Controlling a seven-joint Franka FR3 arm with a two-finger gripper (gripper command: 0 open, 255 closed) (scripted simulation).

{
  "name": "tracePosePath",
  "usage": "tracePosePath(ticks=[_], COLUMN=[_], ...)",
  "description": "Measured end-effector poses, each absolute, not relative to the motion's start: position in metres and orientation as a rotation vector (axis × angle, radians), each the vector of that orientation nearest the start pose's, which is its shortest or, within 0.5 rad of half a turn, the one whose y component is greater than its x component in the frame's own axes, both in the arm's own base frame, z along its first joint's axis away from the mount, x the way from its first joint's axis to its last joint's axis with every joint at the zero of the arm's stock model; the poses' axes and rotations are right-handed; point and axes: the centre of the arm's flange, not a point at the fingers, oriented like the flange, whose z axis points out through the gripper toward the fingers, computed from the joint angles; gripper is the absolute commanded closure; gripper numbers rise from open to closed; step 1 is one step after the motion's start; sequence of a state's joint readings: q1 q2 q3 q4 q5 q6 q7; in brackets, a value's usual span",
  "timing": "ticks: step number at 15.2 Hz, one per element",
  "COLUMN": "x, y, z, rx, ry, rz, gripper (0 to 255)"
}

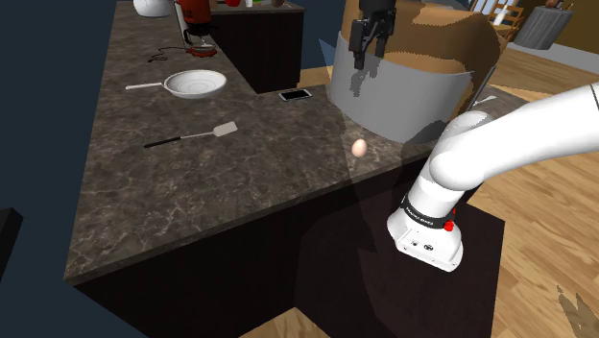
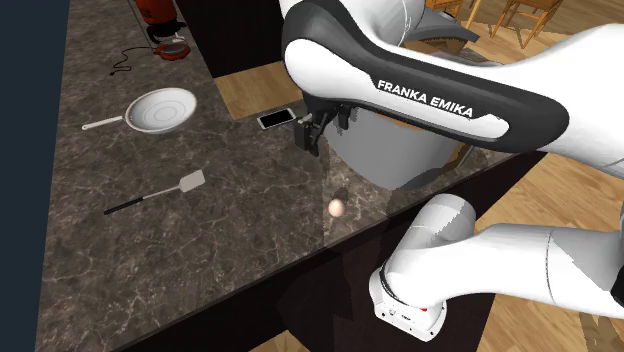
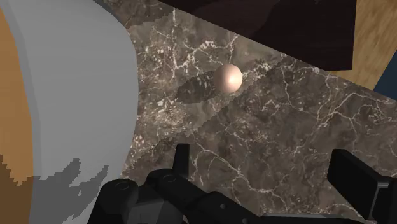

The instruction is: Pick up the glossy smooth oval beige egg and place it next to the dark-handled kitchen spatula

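The beige egg [image 1: 358, 147] [image 2: 337, 207] [image 3: 228, 77] lies on the dark marble counter [image 1: 240, 182] near its edge beside the stand. The spatula [image 1: 192, 136] [image 2: 160, 193], with a dark handle and a pale blade, lies flat further toward the shoulder view's left, well apart from the egg. My gripper [image 1: 370, 56] [image 2: 325, 132] [image 3: 267, 168] hangs open high above the counter, with nothing between its fingers. In the wrist view the egg sits ahead of the fingers [image 3: 181, 159], untouched.
A large grey round bin [image 1: 403, 96] [image 3: 76, 95] stands close beside the egg and beside the gripper. A white pan [image 1: 195, 84] [image 2: 160, 110] and a phone [image 1: 296, 95] [image 2: 277, 118] lie further back on the counter. A red appliance [image 1: 197, 19] stands at the far end.
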State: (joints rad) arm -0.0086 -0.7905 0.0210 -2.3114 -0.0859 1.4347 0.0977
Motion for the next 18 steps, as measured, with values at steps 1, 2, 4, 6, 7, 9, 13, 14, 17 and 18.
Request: tracePosePath(ticks=[1,2,4,6,7,9,13,14,17,18], x=[0.291,0.291,0.292,0.293,0.295,0.297,0.298,0.299,0.296,0.295], y=[-0.004,-0.005,-0.007,-0.007,-0.009,-0.010,-0.009,-0.008,-0.012,-0.012], z=[0.602,0.597,0.571,0.549,0.535,0.510,0.456,0.441,0.403,0.392], rx=[-3.240,-3.240,-3.240,-3.239,-3.239,-3.238,-3.236,-3.235,-3.233,-3.232], ry=[0.162,0.159,0.147,0.133,0.126,0.112,0.083,0.075,0.052,0.045], rz=[0.131,0.138,0.161,0.187,0.201,0.228,0.283,0.298,0.339,0.353], gripper=[0,0,0,0,0,0,0,0,0,0])
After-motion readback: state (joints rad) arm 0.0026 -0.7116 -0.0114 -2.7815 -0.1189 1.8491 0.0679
